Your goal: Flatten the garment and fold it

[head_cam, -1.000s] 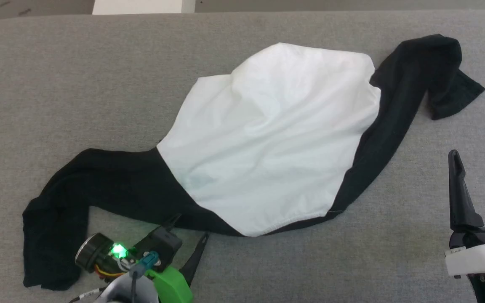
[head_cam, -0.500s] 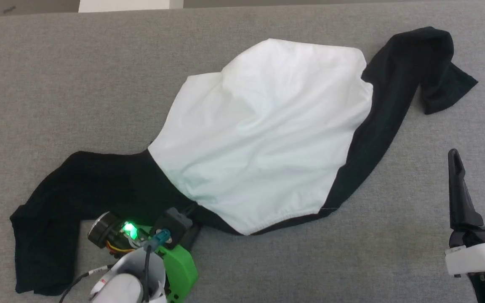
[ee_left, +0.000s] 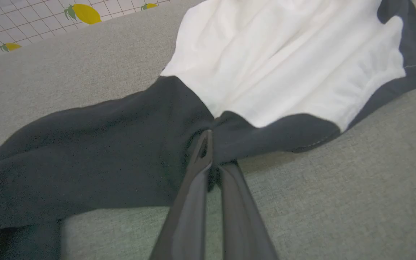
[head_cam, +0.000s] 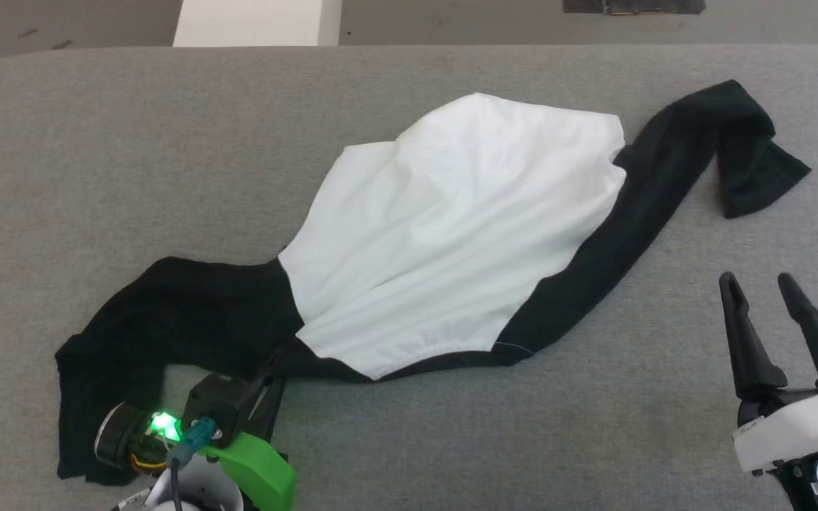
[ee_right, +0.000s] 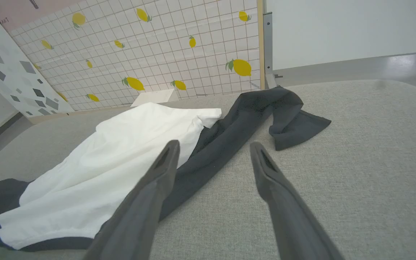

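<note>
Garment (head_cam: 451, 227) lay diagonally across grey table (head_cam: 96, 142): white body in middle, one black sleeve trailing to far right, other bunched at near left. Left claw (head_cam: 274, 376) was pinched tight on black band at near hem, just beside white body's lower corner. In left wrist view, fingers (ee_left: 193, 180) met with dark fold between them. Right claw (head_cam: 753, 280) stood spread wide, empty, over bare table at near right, apart from garment. White box (head_cam: 256, 21) sat beyond table's far edge.
</note>
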Motion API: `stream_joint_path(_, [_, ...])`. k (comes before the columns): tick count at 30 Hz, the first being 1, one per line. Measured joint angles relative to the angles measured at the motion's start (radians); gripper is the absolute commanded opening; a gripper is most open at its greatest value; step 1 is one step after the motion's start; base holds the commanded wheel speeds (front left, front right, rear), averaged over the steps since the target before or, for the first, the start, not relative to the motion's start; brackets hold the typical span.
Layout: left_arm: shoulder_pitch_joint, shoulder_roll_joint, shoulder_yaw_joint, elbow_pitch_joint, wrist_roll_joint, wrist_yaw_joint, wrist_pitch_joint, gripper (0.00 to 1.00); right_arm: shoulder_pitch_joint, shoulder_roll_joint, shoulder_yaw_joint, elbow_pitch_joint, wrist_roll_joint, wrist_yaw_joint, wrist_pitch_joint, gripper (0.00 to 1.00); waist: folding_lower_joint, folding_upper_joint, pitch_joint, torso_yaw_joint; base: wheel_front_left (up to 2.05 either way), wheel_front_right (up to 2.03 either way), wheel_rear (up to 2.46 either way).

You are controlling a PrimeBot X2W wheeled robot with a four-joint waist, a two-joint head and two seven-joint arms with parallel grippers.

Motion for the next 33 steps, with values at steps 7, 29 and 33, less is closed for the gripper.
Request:
stream_joint_path(7, [0.015,-0.007,-0.037,-0.084,0.0,0.005,0.019,0.0,-0.016,0.0,-0.007,0.069,0.042,0.0,0.128,1.0,0.0,0.0,0.021,0.049,0.0,0.0,0.0])
stream_joint_path(29, [-0.095,-0.077,-0.117,-0.054,0.009,-0.019,0.008,0.0,-0.197,0.0,-0.02,0.261,-0.044,0.0,0.269,1.0,0.0,0.0,0.146,0.156,0.0,0.0,0.0])
stream_joint_path(33, [-0.1,-0.079,-0.117,-0.036,0.008,-0.019,-0.001,0.0,-0.228,0.0,-0.025,0.297,-0.019,0.0,0.266,0.96,0.0,0.0,0.152,0.158,0.0,0.0,0.0])
